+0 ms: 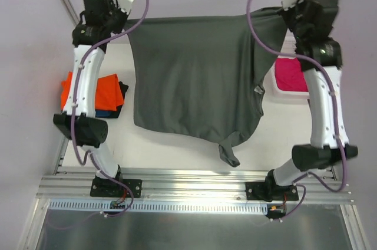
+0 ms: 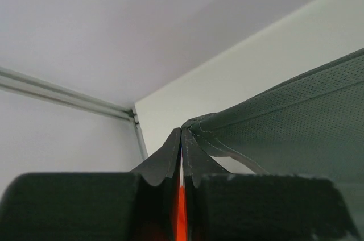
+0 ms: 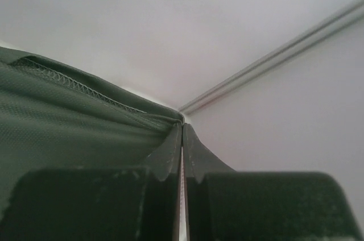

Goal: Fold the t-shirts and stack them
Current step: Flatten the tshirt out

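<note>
A dark grey t-shirt (image 1: 197, 79) hangs spread out between my two arms above the table, and its lower part droops toward the near edge. My left gripper (image 1: 128, 24) is shut on its upper left corner. In the left wrist view the jaws (image 2: 182, 133) are pressed together with the stitched hem (image 2: 227, 124) at their tip. My right gripper (image 1: 284, 14) is shut on the upper right corner, and the cloth (image 3: 85, 121) runs off left from its closed tips (image 3: 182, 126). A folded bright orange t-shirt (image 1: 105, 89) lies at the left over a blue one (image 1: 105, 112). A magenta pink t-shirt (image 1: 291, 73) sits at the right.
The pink shirt lies in a white basket (image 1: 277, 92) at the right, partly behind the right arm. The white table (image 1: 177, 150) shows below the hanging shirt. An aluminium rail (image 1: 194, 179) runs along the near edge. Enclosure walls and frame posts stand on both sides.
</note>
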You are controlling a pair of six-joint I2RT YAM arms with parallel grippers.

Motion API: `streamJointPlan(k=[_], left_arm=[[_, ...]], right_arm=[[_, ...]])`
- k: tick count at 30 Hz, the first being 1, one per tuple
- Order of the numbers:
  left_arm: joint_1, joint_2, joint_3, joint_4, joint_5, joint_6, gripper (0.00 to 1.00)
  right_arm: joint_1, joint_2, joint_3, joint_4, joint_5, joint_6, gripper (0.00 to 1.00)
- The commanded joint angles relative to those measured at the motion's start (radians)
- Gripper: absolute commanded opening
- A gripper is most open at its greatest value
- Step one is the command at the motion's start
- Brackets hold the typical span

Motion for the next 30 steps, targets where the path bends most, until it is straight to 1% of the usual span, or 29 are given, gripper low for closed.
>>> streamJointPlan(k=[1,4,5,8,12,14,17,18,20,21,23,26,28,29,30], left_arm=[[0.026,0.081,0.005,-0.018,-0.074,0.068,0.0],[0.031,0.126,-0.034,-0.018,-0.069,0.072,0.0],[0.031,0.135,-0.051,-0.018,-0.069,0.072,0.0],[0.031,0.164,-0.061,-0.018,-0.047,0.068,0.0],[0.031,0.186,-0.042,-0.018,-0.05,0.069,0.0],[0.031,0.18,-0.032,-0.019,-0.054,0.068,0.0],[0.031,0.137,-0.041,-0.019,-0.057,0.065,0.0],[0.031,0.119,-0.048,-0.019,-0.055,0.063,0.0],[0.031,0.077,-0.094,-0.019,-0.054,0.048,0.0],[0.031,0.027,-0.116,-0.018,-0.044,0.033,0.0],[0.031,-0.03,-0.186,-0.018,-0.037,0.014,0.0],[0.028,-0.179,-0.271,-0.018,-0.031,-0.02,0.0],[0.028,-0.24,-0.321,-0.018,-0.032,-0.036,0.0],[0.028,-0.298,-0.335,-0.018,-0.035,-0.039,0.0],[0.028,-0.331,-0.35,-0.018,-0.035,-0.043,0.0]], right_arm=[[-0.024,0.123,-0.017,0.041,0.06,-0.032,0.0],[-0.024,0.222,-0.017,0.009,0.051,-0.015,0.01],[-0.021,0.286,-0.013,0.004,0.049,-0.013,0.01],[-0.015,0.392,0.032,0.006,0.061,-0.019,0.01],[-0.007,0.457,0.136,0.021,0.092,-0.044,0.01],[0.0,0.451,0.145,0.027,0.107,-0.052,0.0],[0.01,0.38,0.115,0.027,0.109,-0.05,0.01],[0.014,0.324,0.101,0.02,0.11,-0.05,0.01],[0.023,0.258,0.046,0.012,0.115,-0.036,0.01],[0.028,0.18,0.021,0.0,0.118,-0.033,0.0],[0.034,0.098,-0.041,-0.011,0.119,-0.027,0.01],[0.04,-0.066,-0.121,-0.033,0.123,-0.024,0.01],[0.046,-0.143,-0.137,-0.072,0.129,-0.024,0.01],[0.047,-0.201,-0.134,-0.092,0.135,-0.013,0.01],[0.047,-0.235,-0.132,-0.137,0.136,-0.004,0.01]])
